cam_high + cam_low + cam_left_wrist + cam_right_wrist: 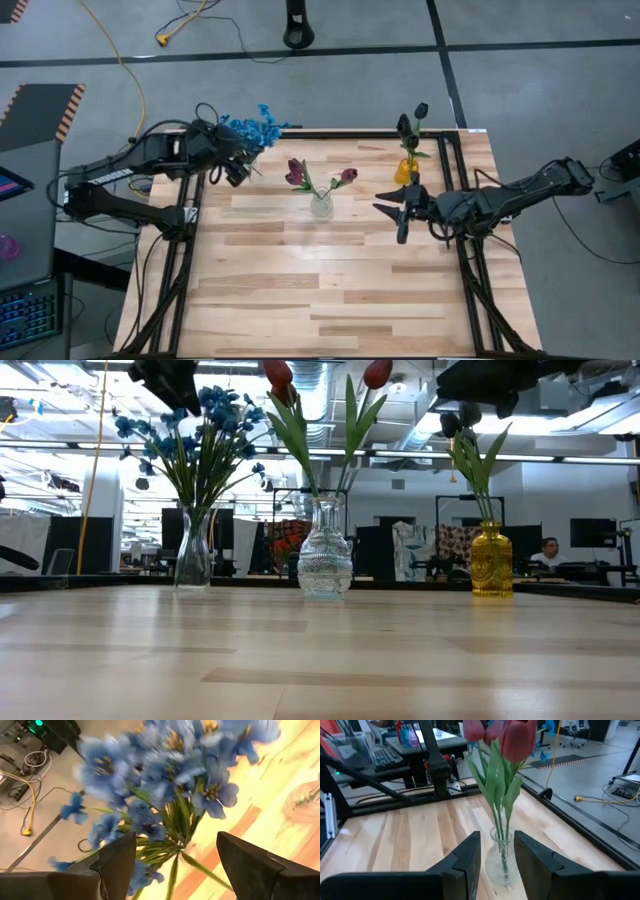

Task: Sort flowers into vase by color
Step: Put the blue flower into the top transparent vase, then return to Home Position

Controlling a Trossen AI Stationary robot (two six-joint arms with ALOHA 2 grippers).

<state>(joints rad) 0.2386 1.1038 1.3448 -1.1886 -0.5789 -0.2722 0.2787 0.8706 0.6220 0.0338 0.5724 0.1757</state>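
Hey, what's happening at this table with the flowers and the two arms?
Flowers stand sorted by color in three vases: blue flowers in a clear vase, red buds in the middle glass vase, dark buds in a yellow vase. The left end effector is open at the blue bunch. The right end effector waits open near the yellow vase.

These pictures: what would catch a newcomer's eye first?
Three vases stand in a row along the table's far side: bright blue flowers at the left, red tulips in the clear middle vase, near-black buds in a yellow vase. The left hand hovers open by the blue ones.
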